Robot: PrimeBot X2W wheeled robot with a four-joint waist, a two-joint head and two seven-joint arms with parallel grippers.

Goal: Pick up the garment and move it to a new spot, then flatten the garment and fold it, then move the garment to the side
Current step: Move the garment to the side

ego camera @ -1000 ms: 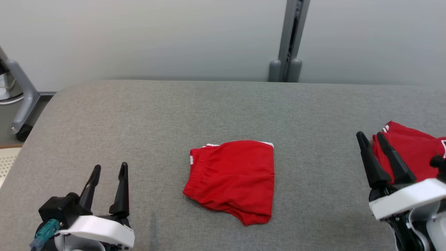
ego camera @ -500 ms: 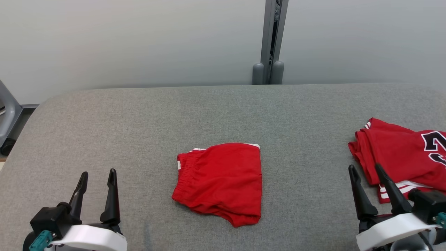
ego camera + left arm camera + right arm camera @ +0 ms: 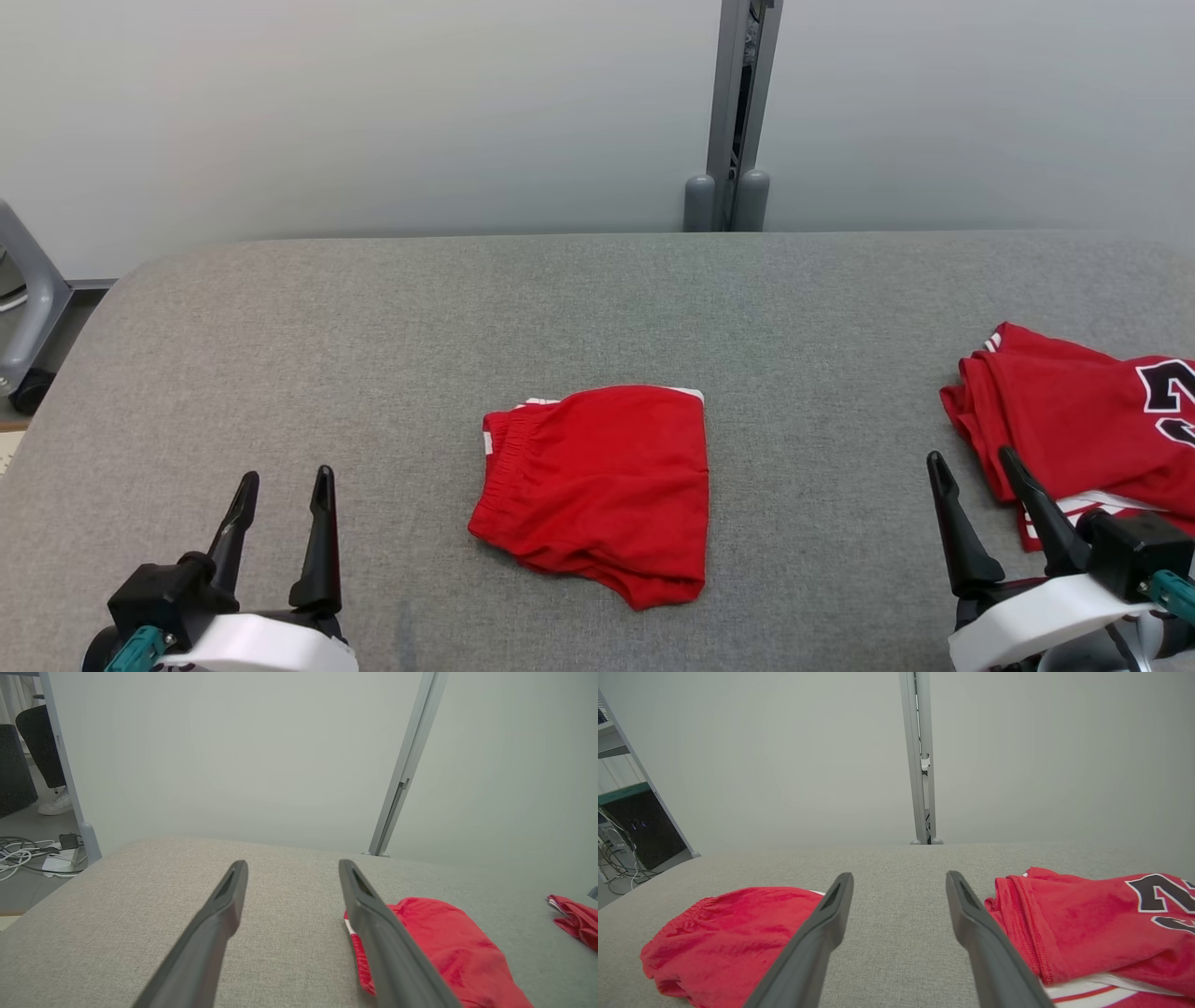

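Red shorts lie folded in the middle of the grey bench, their shape unchanged over the last second. Nearest, the left gripper and right gripper rest with fingers spread and empty. The right one has drawn back from the folded red jersey at the right edge, though the head camera also turned. Folding looks done, so moving the shorts aside probably remains.

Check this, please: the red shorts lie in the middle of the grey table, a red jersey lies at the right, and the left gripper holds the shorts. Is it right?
Not quite. The left gripper holds nothing: the head view shows it open, at the lower left, apart from the shorts. The rest is right.
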